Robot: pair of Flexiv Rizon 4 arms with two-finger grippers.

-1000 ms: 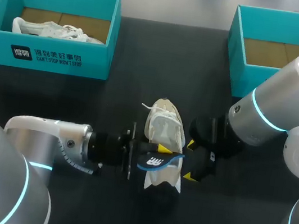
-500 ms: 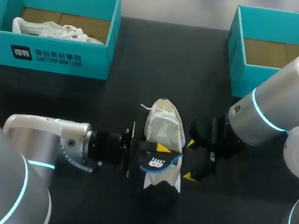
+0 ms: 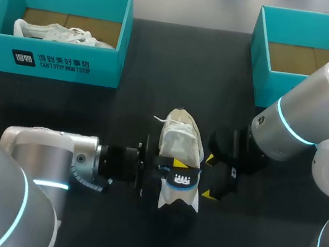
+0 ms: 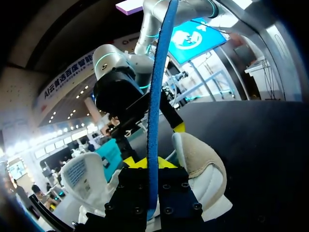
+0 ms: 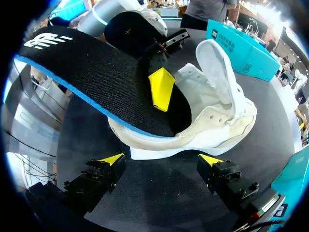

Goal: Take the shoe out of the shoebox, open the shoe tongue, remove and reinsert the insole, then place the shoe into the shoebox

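Judged to be in the insole step. Found the left gripper (image 3: pixel 175 169) pinching the black, blue-edged insole (image 3: pixel 180 179) from both faces, seen edge-on between its fingers (image 4: pixel 140 163) in the left wrist view. Saw one end of the insole tucked into the opening of the white shoe (image 3: pixel 180 142) and the other end raised clear above it. Could not tell whether coming out or going back in.

Found the shoe resting on its sole on the dark surface (image 3: pixel 143 57), tongue lifted open, just ahead of the right gripper (image 3: pixel 209 176), whose fingers stood spread wide and touched nothing.

Next probably called for a steady slide of the insole along the shoe's length, with the right gripper bracing the shoe against shifting.

Farther back, noted an empty teal shoebox (image 3: pixel 266 77) at the right and a left shoebox (image 3: pixel 61 63) holding a second shoe (image 3: pixel 60 33).
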